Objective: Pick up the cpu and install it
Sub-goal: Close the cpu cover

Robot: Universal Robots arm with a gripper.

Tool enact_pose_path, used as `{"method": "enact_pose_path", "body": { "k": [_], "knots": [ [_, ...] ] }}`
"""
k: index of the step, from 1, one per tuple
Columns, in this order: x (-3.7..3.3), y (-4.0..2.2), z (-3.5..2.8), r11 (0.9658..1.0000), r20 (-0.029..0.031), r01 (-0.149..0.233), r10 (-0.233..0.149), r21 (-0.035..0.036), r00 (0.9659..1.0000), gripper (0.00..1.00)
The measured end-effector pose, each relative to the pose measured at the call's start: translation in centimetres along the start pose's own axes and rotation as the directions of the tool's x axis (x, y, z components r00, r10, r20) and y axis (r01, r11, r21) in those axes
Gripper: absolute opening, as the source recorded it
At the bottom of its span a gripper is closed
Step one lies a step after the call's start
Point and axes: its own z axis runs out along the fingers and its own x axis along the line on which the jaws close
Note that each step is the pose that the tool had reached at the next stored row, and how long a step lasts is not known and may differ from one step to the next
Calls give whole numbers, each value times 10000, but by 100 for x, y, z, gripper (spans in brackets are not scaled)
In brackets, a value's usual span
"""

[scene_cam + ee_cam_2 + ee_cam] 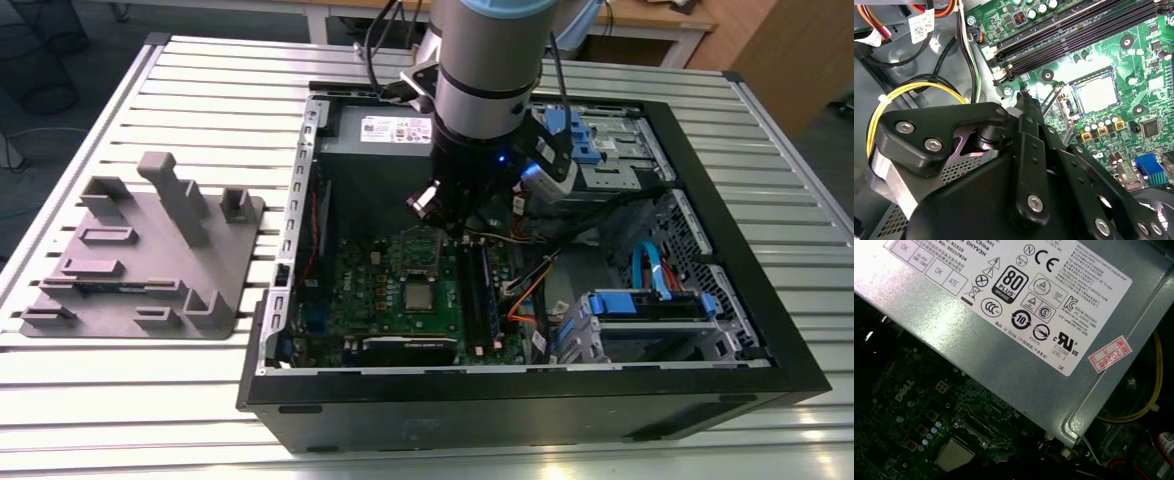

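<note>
We saw the cpu lying flat in its socket on the green board, the socket's frame lifted open. The claw hung above the board near the grey supply box, holding nothing we could see; it was clenched.

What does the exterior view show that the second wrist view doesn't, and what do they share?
Exterior view alone: the whole open computer case on a slatted table, a grey holder block beside it on the exterior view's left, blue drive brackets, and the robot arm reaching down into the case.

Second wrist view alone: a close look at the gripper's black linkages and a yellow cable loop.

Both: the green motherboard with the cpu lying in its socket.
</note>
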Motion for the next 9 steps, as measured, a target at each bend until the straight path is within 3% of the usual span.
{"method": "enact_pose_path", "body": {
  "k": [9],
  "knots": [
    [14,-20,-3,10000,28,46,-46,-40,10000,11]
  ]
}}
